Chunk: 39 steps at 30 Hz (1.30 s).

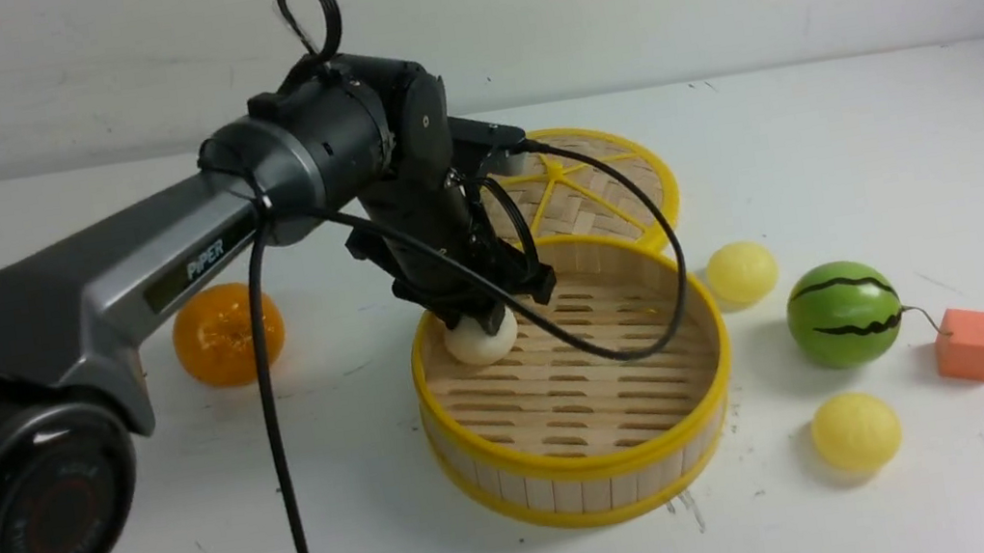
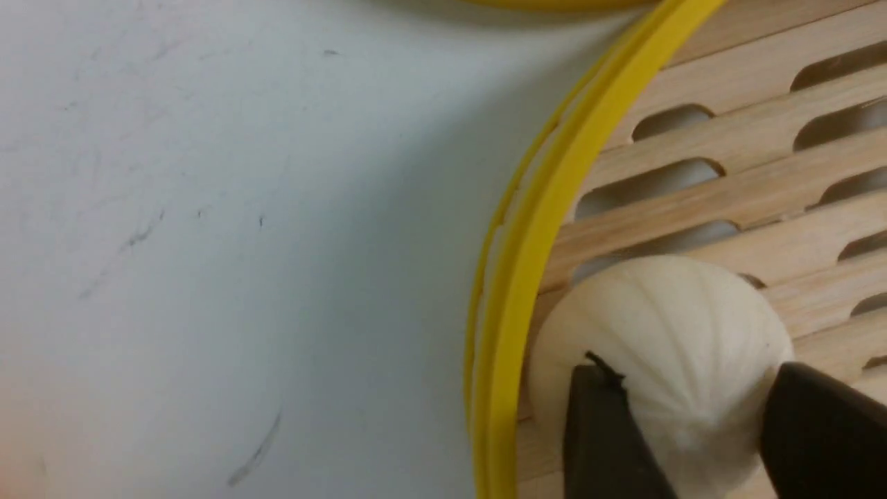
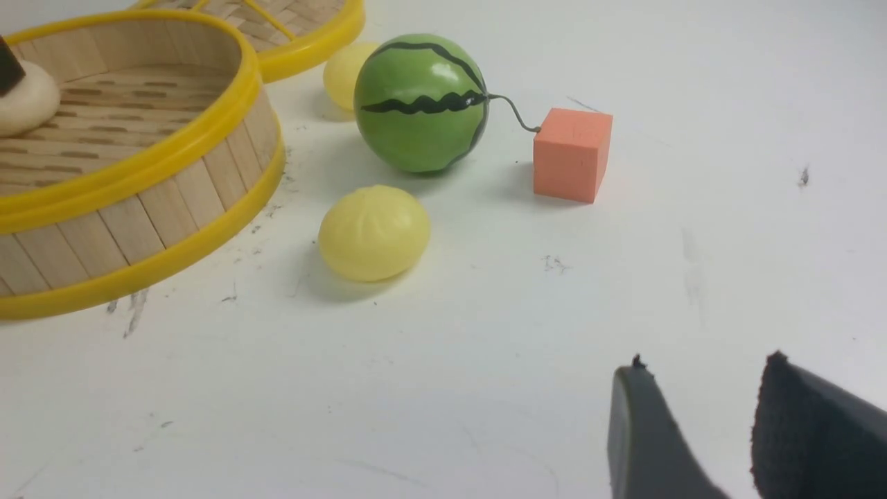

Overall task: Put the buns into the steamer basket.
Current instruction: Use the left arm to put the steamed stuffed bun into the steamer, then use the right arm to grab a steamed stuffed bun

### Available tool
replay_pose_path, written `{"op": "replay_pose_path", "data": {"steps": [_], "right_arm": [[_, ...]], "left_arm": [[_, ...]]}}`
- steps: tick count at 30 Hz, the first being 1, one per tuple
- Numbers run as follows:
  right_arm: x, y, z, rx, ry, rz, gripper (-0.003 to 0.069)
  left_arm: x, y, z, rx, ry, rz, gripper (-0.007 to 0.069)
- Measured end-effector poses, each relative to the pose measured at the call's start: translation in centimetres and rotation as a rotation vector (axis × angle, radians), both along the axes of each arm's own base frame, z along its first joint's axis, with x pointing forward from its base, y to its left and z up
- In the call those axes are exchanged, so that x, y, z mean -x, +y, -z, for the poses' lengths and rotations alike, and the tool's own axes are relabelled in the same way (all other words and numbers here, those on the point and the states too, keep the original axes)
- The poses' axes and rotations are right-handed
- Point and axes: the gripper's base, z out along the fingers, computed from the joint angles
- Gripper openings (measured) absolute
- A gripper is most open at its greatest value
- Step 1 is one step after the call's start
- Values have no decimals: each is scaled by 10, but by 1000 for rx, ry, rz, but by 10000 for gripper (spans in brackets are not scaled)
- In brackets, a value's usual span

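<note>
The steamer basket [image 1: 585,506] stands mid-table, and its yellow rim [image 2: 533,229] curves through the left wrist view. An off-white bun [image 1: 482,341] rests on the slatted floor just inside the left wall. My left gripper [image 1: 483,317] reaches down over it. Its jaws stand partly apart over the round, undented bun [image 2: 658,319], so the left gripper [image 2: 686,374] is open. Two pale yellow buns lie on the table right of the basket, one far [image 1: 742,271] and one near [image 1: 856,431]. My right gripper [image 3: 700,367] hangs open above bare table, with nothing between its fingers.
The woven lid [image 1: 603,172] lies flat behind the basket. A green striped watermelon ball [image 1: 844,314] sits between the two yellow buns, tied by a wire to an orange cube [image 1: 968,344]. A glossy tangerine [image 1: 227,334] lies left of the basket, under the left arm.
</note>
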Motion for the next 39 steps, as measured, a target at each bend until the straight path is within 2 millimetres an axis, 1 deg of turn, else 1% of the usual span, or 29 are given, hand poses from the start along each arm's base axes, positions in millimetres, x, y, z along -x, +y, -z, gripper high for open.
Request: {"op": "replay_pose_path", "data": {"steps": [2,4,5,6,7,9,10,11,12,13,14,15,16,17,18,19,21,22,23,25,26,27,28,29,30,33,34,37,39], "right_arm": [[0,0,0,0,0,0,241],[0,0,0,0,0,0,241],[0,0,0,0,0,0,241],[0,0,0,0,0,0,241],[0,0,0,0,0,0,241],[0,0,0,0,0,0,241],[0,0,0,0,0,0,241],[0,0,0,0,0,0,241],[0,0,0,0,0,0,241],[0,0,0,0,0,0,241],[0,0,0,0,0,0,241],[0,0,0,0,0,0,241],[0,0,0,0,0,0,241],[0,0,0,0,0,0,241],[0,0,0,0,0,0,241],[0,0,0,0,0,0,241],[0,0,0,0,0,0,241],[0,0,0,0,0,0,241],[0,0,0,0,0,0,241],[0,0,0,0,0,0,241],[0,0,0,0,0,0,241],[0,0,0,0,0,0,241],[0,0,0,0,0,0,241],[0,0,0,0,0,0,241],[0,0,0,0,0,0,241],[0,0,0,0,0,0,241],[0,0,0,0,0,0,241],[0,0,0,8,-2,1,241],[0,-1,-1,23,-8,1,241]], "left_arm": [[5,3,-9,2,25,-29,432],[9,5,-19,5,31,-42,461],[17,9,-40,14,30,-58,479],[19,10,-43,15,30,-60,479],[29,15,-68,31,19,-78,461],[50,26,-110,62,-8,-103,360],[59,32,-128,76,-25,-109,289],[61,33,-131,79,-29,-109,274],[71,38,-147,96,-50,-116,191],[84,45,-164,115,-73,-123,76],[93,50,-171,124,-83,-125,28],[105,57,-178,127,-85,-129,-13],[110,59,-179,126,-83,-129,-13],[132,70,-185,137,-79,-128,-13],[134,71,-185,137,-78,-129,-13],[156,82,-181,148,-79,-128,-13],[174,91,-174,181,-107,-128,-13],[178,93,-171,189,-113,-128,-13],[196,101,-158,227,-133,-130,-13],[221,112,-135,283,-153,-138,-13],[222,112,-130,278,-136,-140,-13],[242,120,-115,333,-155,-144,-13],[251,124,-102,353,-162,-143,-13],[259,127,-99,387,-187,-140,-13],[273,133,-85,418,-199,-139,-13],[302,146,-72,534,-294,-131,-13],[304,147,-68,537,-294,-132,-13],[332,163,-62,653,-476,-109,-13],[340,168,-59,679,-532,-101,-13]]}}
